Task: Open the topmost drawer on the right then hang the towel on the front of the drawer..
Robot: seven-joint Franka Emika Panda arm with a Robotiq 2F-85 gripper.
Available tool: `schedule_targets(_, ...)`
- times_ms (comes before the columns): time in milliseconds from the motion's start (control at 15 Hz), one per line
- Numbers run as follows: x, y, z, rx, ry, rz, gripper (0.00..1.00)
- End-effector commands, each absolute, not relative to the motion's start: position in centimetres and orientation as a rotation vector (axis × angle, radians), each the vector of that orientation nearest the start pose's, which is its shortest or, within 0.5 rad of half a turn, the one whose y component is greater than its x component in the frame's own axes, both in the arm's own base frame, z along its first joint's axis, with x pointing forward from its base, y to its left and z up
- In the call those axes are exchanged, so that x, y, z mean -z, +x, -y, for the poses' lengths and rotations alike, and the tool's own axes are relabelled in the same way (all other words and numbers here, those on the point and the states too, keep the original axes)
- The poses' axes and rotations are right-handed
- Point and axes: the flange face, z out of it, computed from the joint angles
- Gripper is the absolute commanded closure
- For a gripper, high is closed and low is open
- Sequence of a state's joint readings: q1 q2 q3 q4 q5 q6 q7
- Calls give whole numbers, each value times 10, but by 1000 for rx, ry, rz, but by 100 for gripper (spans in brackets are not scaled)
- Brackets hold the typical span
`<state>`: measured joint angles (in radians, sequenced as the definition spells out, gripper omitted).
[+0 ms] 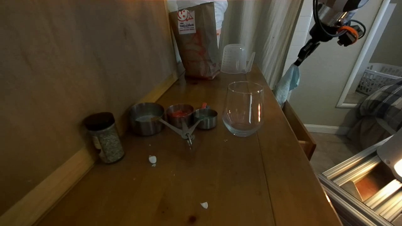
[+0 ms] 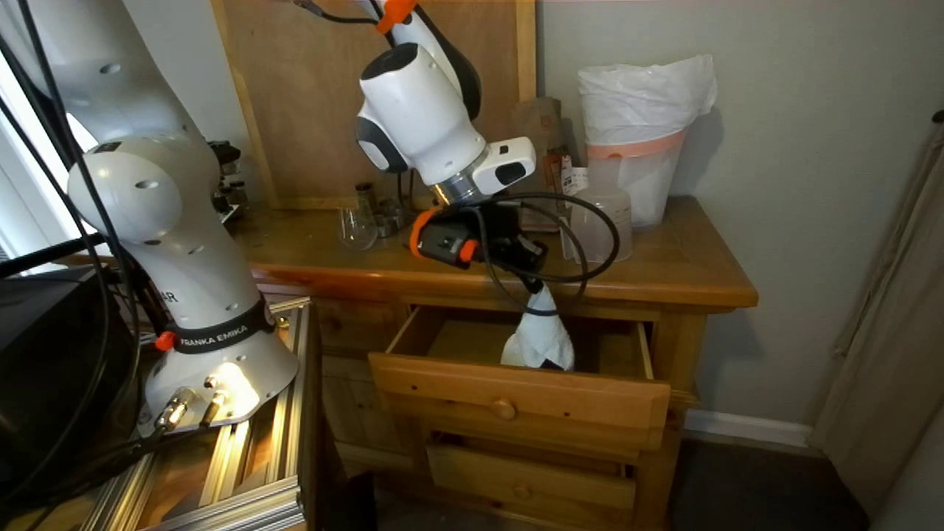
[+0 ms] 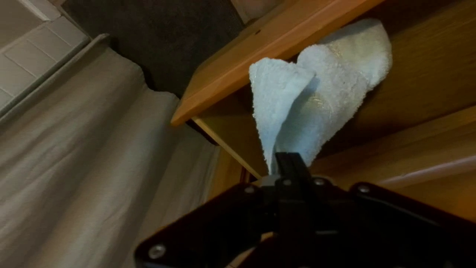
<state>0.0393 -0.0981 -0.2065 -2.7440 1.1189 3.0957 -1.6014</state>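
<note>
One pale blue-white towel hangs below the jaws of the gripper, its top end gathered between the fingertips and its lower part spreading wider. In an exterior view, the cloth's lower end is just behind the front panel of the topmost drawer, which stands pulled out beneath the countertop; whether cloth and panel touch cannot be told.

The jaws are narrow, pinched together on the bunched top of the towel. In the wrist view, the dark fingers lie side by side, and the towel fans out from them in loose folds, reaching across the drawer's interior toward the panel's inner side. The gripper is above the drawer, with the wooden knob on the drawer's outer face below it and well apart from it. Underneath, a lower drawer also stands partly pulled out.
</note>
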Motion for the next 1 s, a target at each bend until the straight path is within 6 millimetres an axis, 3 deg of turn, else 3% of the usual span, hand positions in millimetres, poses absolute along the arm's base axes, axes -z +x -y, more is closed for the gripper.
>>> schedule_targets(0, -261, 369, 147, 682, -3143, 458, 98)
schedule_targets(533, -202, 348, 173, 392, -3207, 330, 98)
schedule_targets(933, -182, 330, 202, 240, -3235, 238, 98)
